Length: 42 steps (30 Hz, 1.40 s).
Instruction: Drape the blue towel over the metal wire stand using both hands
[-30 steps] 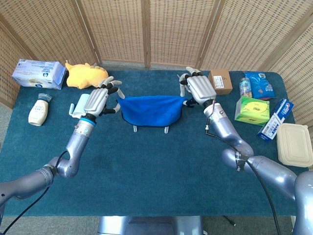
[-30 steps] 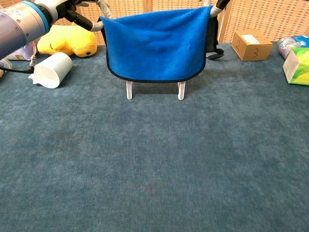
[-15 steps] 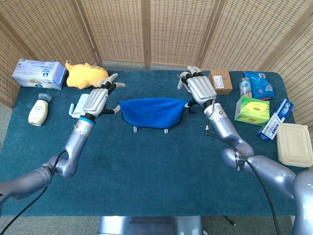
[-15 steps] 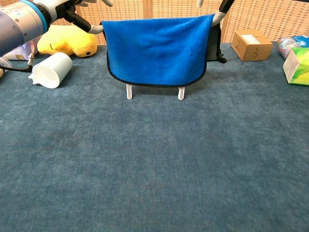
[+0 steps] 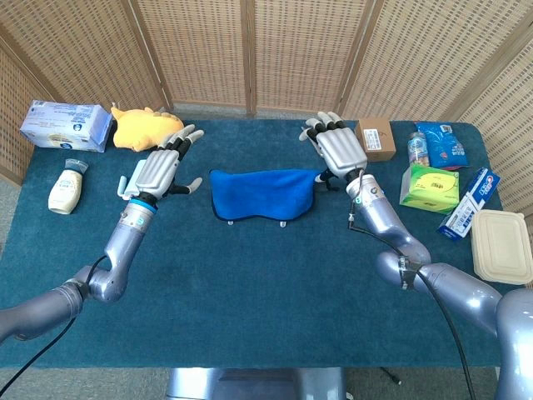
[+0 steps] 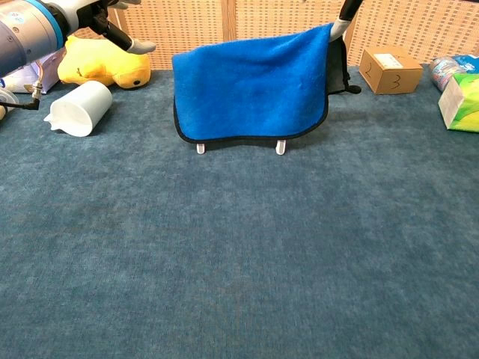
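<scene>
The blue towel (image 5: 262, 193) hangs over the metal wire stand, of which only two small feet (image 6: 281, 146) show below the hem. Its top edge slopes up toward the right corner (image 6: 325, 34). My left hand (image 5: 160, 169) hovers left of the towel, fingers spread, a clear gap between it and the cloth. My right hand (image 5: 337, 150) is at the towel's right end with fingers spread upward; its thumb (image 6: 346, 15) touches the raised corner. I see no pinch there.
A white cup (image 6: 77, 108) lies on its side and a yellow plush (image 5: 146, 127) sits behind my left hand. A cardboard box (image 5: 376, 138), green tissue box (image 5: 430, 187) and lidded container (image 5: 501, 246) stand at the right. A bottle (image 5: 65, 190) is far left.
My left hand has let go of the towel's left corner and pulled away to the left. That side dropped and the towel hangs lower over the stand. Both hands' fingers have spread.
</scene>
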Tool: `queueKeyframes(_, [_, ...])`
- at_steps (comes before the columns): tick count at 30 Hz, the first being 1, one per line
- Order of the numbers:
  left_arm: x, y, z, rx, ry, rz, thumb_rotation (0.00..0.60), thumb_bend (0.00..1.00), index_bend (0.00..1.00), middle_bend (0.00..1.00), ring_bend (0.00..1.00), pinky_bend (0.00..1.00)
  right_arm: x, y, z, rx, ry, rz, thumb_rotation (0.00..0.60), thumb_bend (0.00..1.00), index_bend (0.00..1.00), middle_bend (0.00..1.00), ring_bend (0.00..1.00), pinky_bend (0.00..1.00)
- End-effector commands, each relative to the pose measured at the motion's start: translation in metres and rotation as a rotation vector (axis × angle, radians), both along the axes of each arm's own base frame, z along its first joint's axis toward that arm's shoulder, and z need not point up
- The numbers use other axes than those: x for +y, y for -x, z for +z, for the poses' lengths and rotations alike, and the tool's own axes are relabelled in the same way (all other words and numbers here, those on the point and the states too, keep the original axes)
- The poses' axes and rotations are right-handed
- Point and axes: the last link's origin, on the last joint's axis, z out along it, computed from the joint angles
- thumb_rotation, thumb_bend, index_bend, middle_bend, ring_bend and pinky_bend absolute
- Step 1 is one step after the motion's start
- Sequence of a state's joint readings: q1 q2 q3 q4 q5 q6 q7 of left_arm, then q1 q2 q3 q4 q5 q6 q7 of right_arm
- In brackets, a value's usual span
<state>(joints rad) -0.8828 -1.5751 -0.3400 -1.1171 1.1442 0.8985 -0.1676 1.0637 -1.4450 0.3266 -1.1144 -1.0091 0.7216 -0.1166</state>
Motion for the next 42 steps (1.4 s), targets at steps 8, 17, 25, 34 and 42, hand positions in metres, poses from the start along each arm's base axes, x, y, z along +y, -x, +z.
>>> queueKeyframes(8, [0.000, 0.003, 0.007, 0.061, 0.015, 0.011, 0.600, 0.39, 0.01, 0.00, 0.00, 0.00, -0.002, -0.001, 0.000, 0.081, -0.008, 0.016, 0.600, 0.00, 0.19, 0.11, 0.00, 0.00])
queueKeyframes(17, [0.000, 0.004, 0.009, 0.070, 0.017, 0.021, 0.600, 0.39, 0.00, 0.00, 0.00, 0.00, -0.003, 0.002, 0.003, 0.179, -0.011, 0.043, 0.600, 0.00, 0.18, 0.10, 0.00, 0.00])
queueKeyframes(25, [-0.001, 0.003, 0.013, 0.068, 0.012, 0.021, 0.600, 0.39, 0.00, 0.00, 0.00, 0.00, 0.000, 0.009, 0.008, 0.262, -0.004, 0.073, 0.600, 0.00, 0.17, 0.10, 0.00, 0.00])
queueKeyframes(34, [-0.008, 0.005, 0.021, 0.047, 0.016, 0.032, 0.600, 0.39, 0.00, 0.00, 0.00, 0.00, 0.007, 0.024, 0.018, 0.318, 0.003, 0.086, 0.600, 0.00, 0.18, 0.09, 0.00, 0.00])
queueKeyframes(42, [-0.033, 0.024, 0.042, 0.020, 0.019, 0.067, 0.600, 0.39, 0.05, 0.00, 0.00, 0.00, 0.021, 0.050, 0.050, 0.253, 0.043, 0.053, 0.600, 0.00, 0.22, 0.11, 0.00, 0.00])
